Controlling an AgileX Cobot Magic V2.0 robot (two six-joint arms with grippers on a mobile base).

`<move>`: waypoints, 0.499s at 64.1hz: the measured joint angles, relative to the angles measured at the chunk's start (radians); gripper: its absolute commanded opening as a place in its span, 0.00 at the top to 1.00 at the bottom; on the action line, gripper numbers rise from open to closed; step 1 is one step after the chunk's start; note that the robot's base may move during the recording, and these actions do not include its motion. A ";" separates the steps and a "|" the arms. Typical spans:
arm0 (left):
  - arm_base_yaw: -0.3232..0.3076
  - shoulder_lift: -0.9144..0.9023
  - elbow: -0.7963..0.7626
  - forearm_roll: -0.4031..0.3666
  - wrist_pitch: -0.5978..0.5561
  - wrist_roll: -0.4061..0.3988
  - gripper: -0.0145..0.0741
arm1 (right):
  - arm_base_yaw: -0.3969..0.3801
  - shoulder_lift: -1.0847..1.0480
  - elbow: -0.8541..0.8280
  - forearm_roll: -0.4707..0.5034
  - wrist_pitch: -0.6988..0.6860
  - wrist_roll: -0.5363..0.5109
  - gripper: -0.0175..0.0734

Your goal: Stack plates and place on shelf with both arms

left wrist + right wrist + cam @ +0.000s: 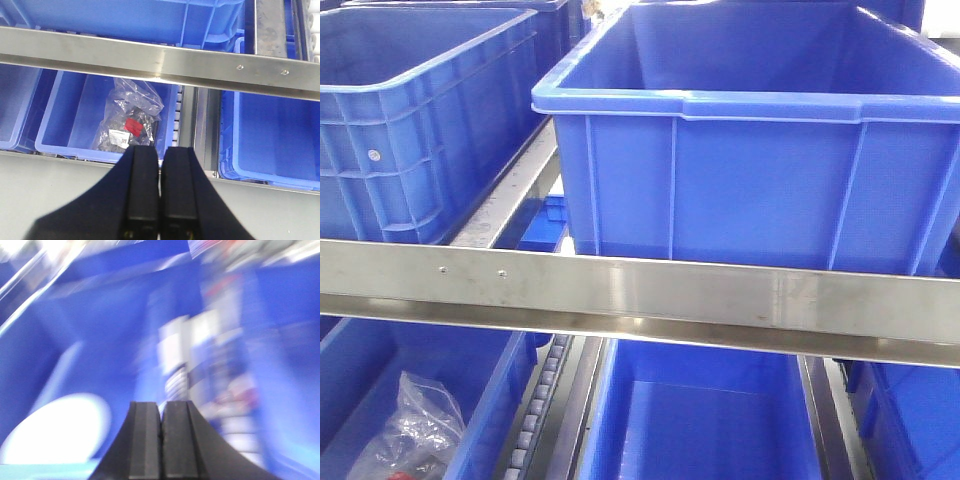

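Note:
In the right wrist view a pale white round plate (57, 432) shows as a blur at the lower left, inside blue surroundings. My right gripper (161, 407) is shut and empty, just right of that plate. In the left wrist view my left gripper (161, 152) is shut and empty, over a grey surface in front of the rack. No second plate shows. Neither gripper shows in the front view.
A steel shelf rail (640, 290) crosses the front view, with a large blue crate (750, 150) and another (410, 110) above it. Below are more blue crates; one holds a clear plastic bag of parts (127, 122). Roller tracks (177, 117) run between crates.

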 measured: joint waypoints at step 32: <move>0.000 0.000 0.000 0.000 0.000 0.000 0.74 | -0.039 -0.270 0.182 -0.001 0.207 0.000 0.74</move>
